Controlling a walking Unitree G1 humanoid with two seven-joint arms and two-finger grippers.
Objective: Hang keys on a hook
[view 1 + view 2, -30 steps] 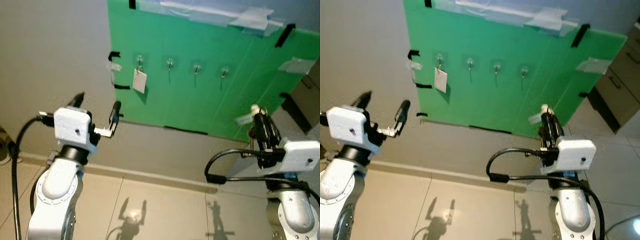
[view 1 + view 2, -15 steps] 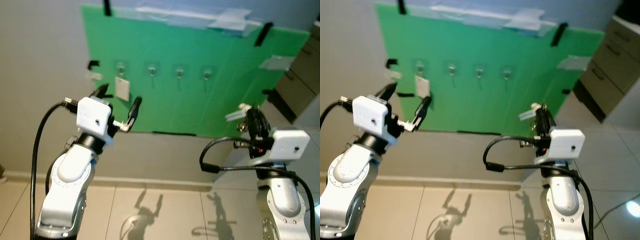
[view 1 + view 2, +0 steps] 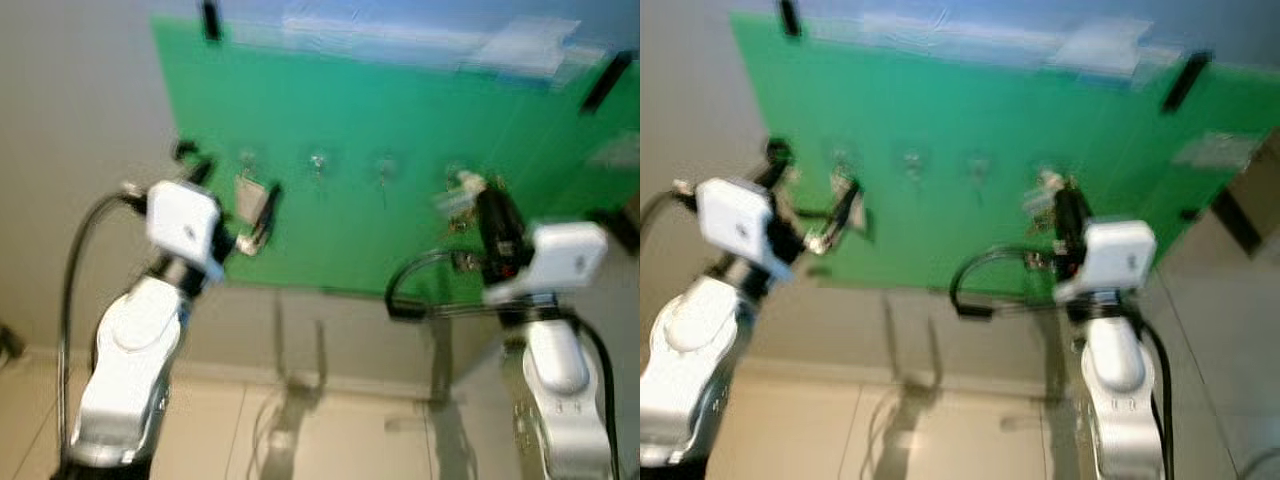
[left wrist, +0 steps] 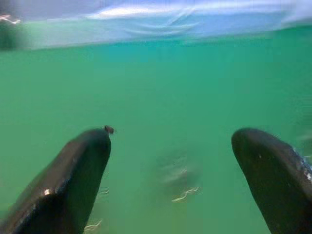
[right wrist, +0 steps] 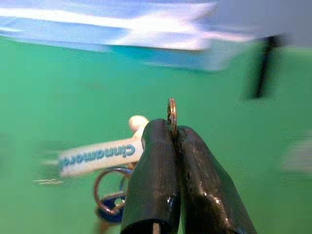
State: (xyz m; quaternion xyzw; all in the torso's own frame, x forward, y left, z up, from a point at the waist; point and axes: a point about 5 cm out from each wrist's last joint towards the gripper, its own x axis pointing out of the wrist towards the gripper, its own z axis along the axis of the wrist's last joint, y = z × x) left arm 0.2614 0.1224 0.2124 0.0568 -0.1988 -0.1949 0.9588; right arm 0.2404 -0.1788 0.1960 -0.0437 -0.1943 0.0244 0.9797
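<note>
Between the right gripper's (image 5: 171,134) closed fingers, keys (image 5: 111,192) dangle.

Motion-blurred frames (soft indoor light)

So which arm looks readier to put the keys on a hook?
The right. Its gripper is shut on the key ring, raised near the rightmost hook on the green board. The left gripper is open.
</note>
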